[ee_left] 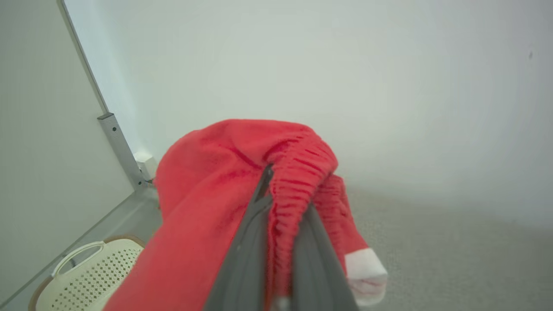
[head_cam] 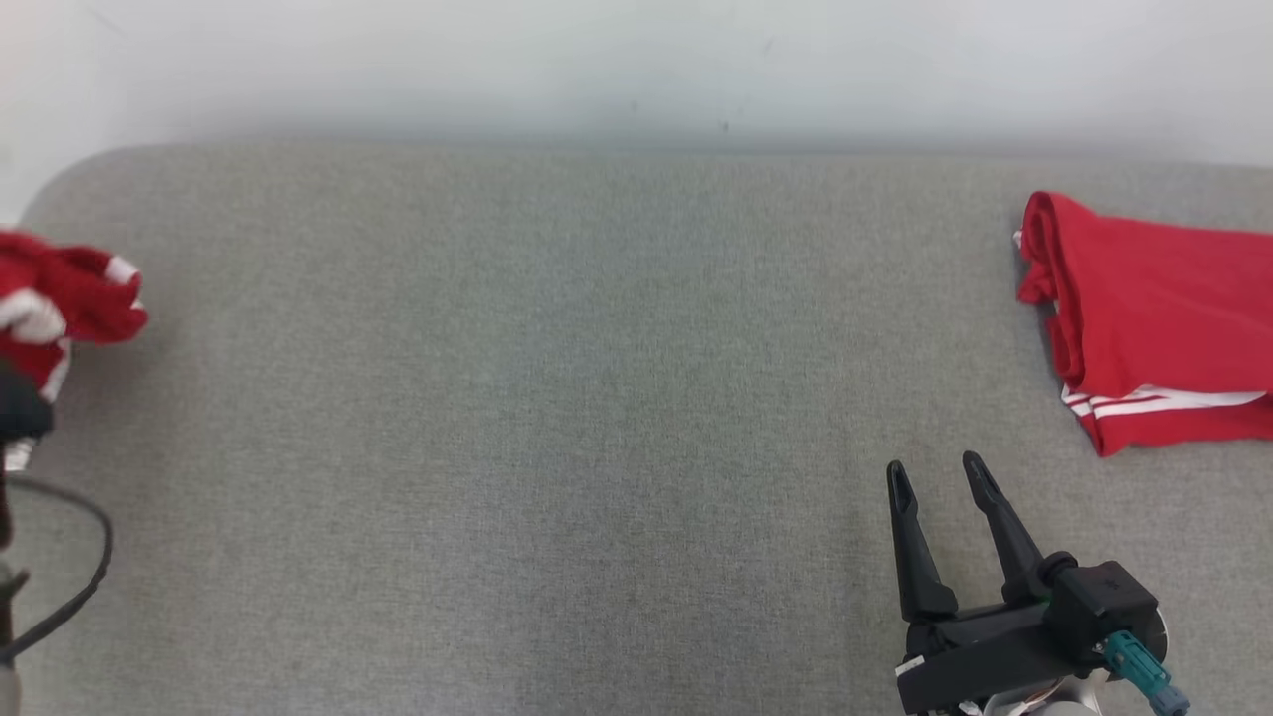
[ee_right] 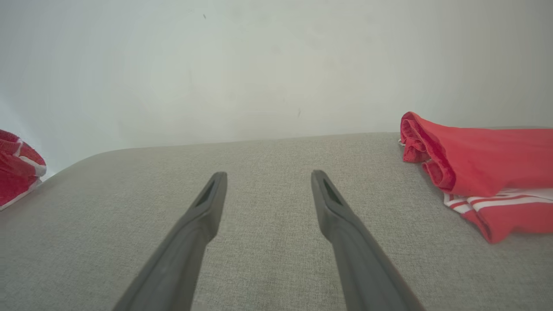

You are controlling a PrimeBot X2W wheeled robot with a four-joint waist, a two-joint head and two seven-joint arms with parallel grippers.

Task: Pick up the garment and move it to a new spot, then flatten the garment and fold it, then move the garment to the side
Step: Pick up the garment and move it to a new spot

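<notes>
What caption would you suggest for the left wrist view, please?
Left gripper shut on a bunched red garment, grey surface beyond, cream perforated basket at lower left.

found left end effector (ee_left: 287,192) pinched tight on a bunched fold of the garment (ee_left: 203,194), cloth draped over and between both fingers (ee_left: 246,259). noted dark left wrist (head_cam: 20,410) at the far left edge of the head view. found right end effector (head_cam: 935,465) low right in the head view, fingers spread wide and straight, leaning a little left, tips well apart. noted teal connector (head_cam: 1134,661) on the right wrist (head_cam: 1094,597).
</notes>
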